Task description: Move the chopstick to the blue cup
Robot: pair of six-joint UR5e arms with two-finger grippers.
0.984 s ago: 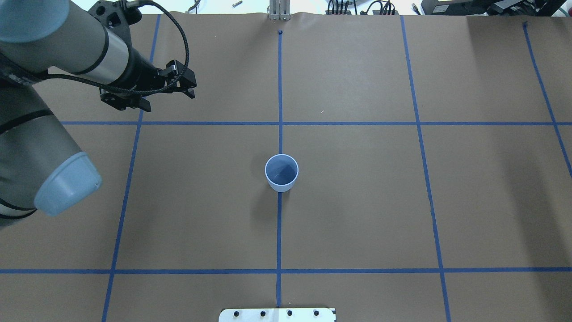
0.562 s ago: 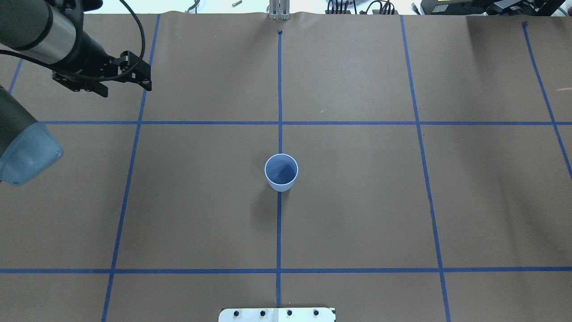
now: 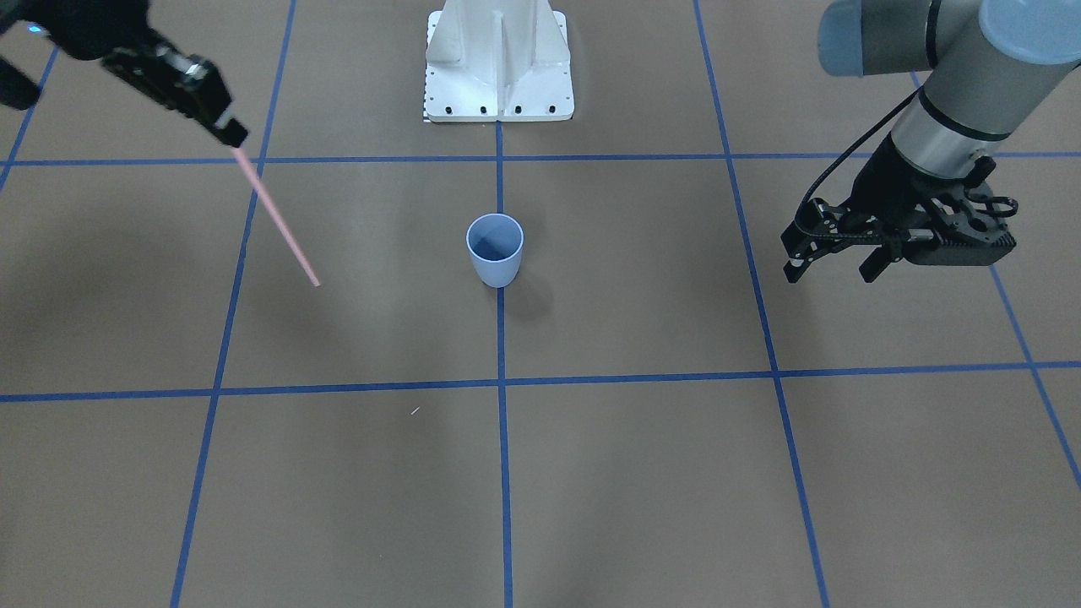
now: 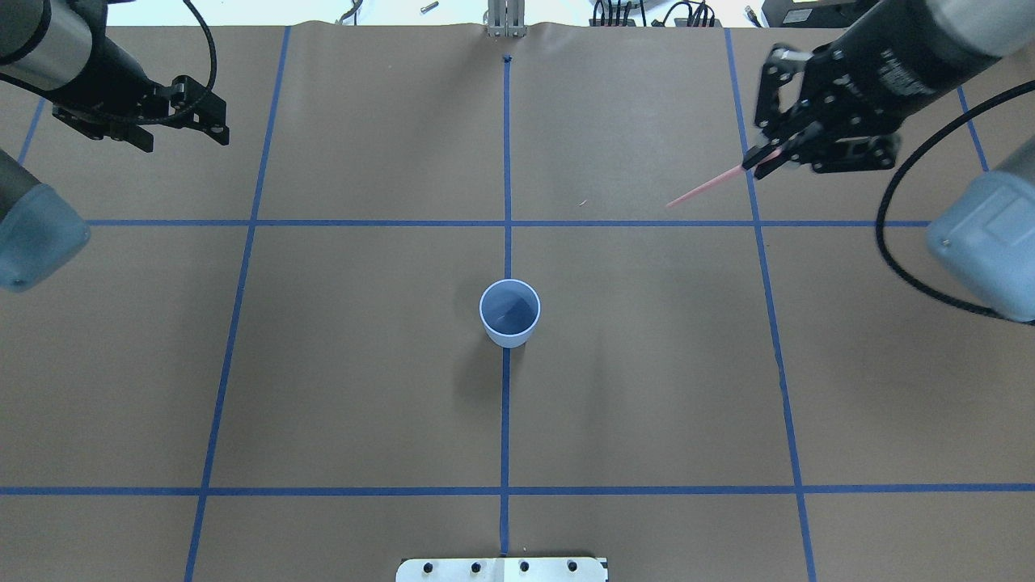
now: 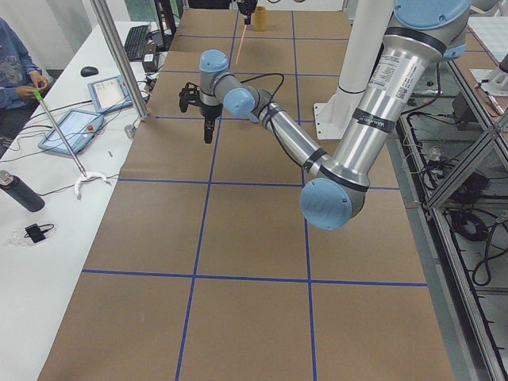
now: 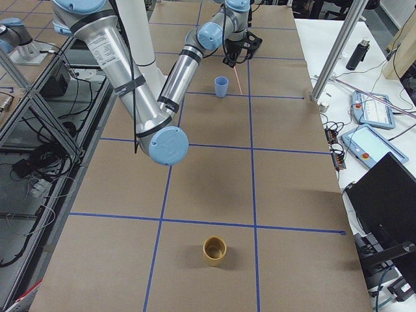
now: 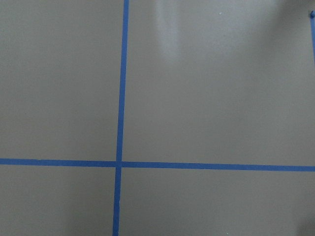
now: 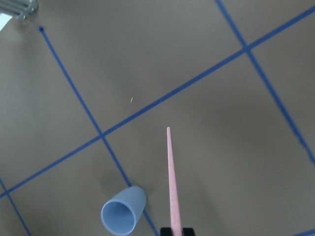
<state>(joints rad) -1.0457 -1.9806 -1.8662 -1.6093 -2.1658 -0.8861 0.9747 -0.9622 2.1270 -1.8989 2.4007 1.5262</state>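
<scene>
Right arm reaches over bench point(image 4: 647, 364). Right gripper point(image 4: 760, 158) pinches chopstick point(image 4: 703, 187) by one end, stick slanting downward, well apart from upright blue cup point(image 4: 509, 311) at centre. Left gripper point(image 3: 829, 272) spread, hovering at opposite side.

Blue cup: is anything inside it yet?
Nothing shows inside the blue cup, only its darker bottom; the near inner wall is hidden. The chopstick is in the right claw, off to the side.
</scene>
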